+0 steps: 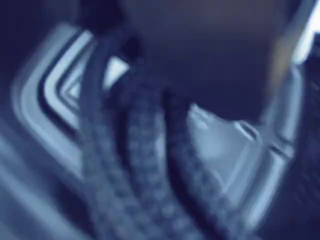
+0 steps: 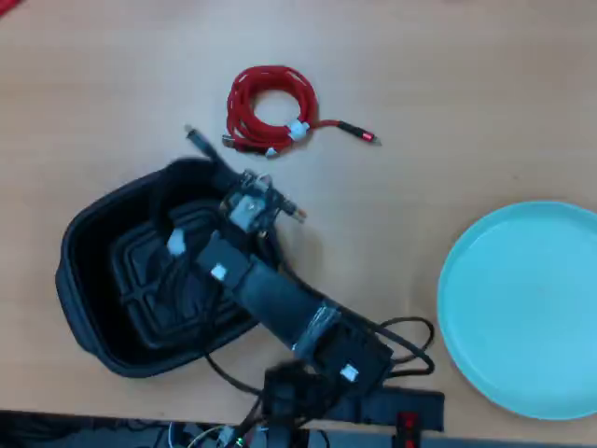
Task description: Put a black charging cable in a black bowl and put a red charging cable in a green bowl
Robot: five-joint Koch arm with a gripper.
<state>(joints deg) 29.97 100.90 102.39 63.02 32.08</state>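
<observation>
Coiled black braided cable [image 1: 150, 165] hung over the black moulded plastic bowl [image 2: 93, 280]; the gripper [image 2: 244, 207] clasped it; release it well inside the bowl's rim

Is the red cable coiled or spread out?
Coiled: the red cable lies in tied loops on the table, one plug end sticking out.

From above, the dark moulded plastic bowl [image 2: 89, 280] sits at the left of the wooden table [image 2: 448, 75], with the arm's gripper [image 2: 201, 238] over its right side and the braided black cable [image 2: 177, 299] hanging from the gripper. The coiled red cable [image 2: 270, 110] lies beyond the bowl. The pale green round dish [image 2: 522, 308] sits far right.
</observation>
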